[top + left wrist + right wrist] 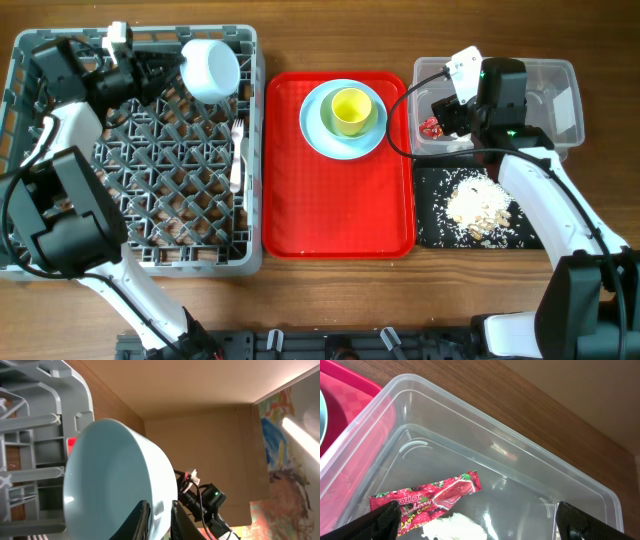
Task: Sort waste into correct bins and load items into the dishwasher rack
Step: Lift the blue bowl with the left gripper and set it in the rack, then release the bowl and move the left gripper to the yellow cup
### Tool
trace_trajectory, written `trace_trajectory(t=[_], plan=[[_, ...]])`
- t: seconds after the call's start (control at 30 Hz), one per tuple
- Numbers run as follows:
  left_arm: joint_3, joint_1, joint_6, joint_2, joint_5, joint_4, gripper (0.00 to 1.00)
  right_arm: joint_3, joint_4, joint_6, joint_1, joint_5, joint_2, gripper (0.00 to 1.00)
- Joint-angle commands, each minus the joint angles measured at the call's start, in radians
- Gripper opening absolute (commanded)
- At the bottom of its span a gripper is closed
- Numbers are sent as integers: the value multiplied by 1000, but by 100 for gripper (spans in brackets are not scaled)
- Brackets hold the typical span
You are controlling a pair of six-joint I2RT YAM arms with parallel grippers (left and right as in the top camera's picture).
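Observation:
My left gripper [168, 70] is shut on the rim of the white-blue bowl [210, 68] and holds it on its side over the far edge of the grey dishwasher rack [130, 255]. In the left wrist view the fingers [160, 519] pinch the bowl's wall [110, 475]. A white fork [237, 155] lies in the rack. My right gripper [447, 112] is open and empty over the clear tub [560, 75]. The red wrapper [427, 497] and white napkin [452, 529] lie in the tub [520, 455] under its fingers [480, 525]. Food scraps [478, 205] lie in the black tray [430, 215]. The spoon is out of view.
A red serving tray [340, 210] lies between the rack and the bins. It holds the pale blue plate [315, 135] with the yellow-green cup [350, 110] on it. The tub has a white label [566, 112] on its right side.

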Motion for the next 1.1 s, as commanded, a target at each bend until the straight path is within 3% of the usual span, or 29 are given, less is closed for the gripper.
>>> trace_trajectory(t=[0.0,0.07,0.33,0.37,0.4,0.6,0.87,0.97,1.07], plan=[[7,10,-1,10,13,-1,49,14,2,-5,-2,-4,10,100],[7,3,-1,10,12,0,45,14,2,-5,-2,-4,10,100],[7,35,-1,10,13,-1,50,14,2,-6,-2,-4,10,100],[7,39,-1,10,13,-1,66,14,2,-5,-2,-4,10,100],[7,40,0,10,13,-1,100,14,2,-5,-2,-4,10,100],[6,40,184,10,9,-119,100,14,2,-6,-2,-4,10,100],[6,40,179,-21,-18,-180,99,14,2,-5,-2,-4,10,100],[7,31,168,-145,-171,-264,99,14,2,-5,-2,-4,10,100],[7,-31,185,-325,-418,-422,99,14,2,-6,-2,-4,10,100]])
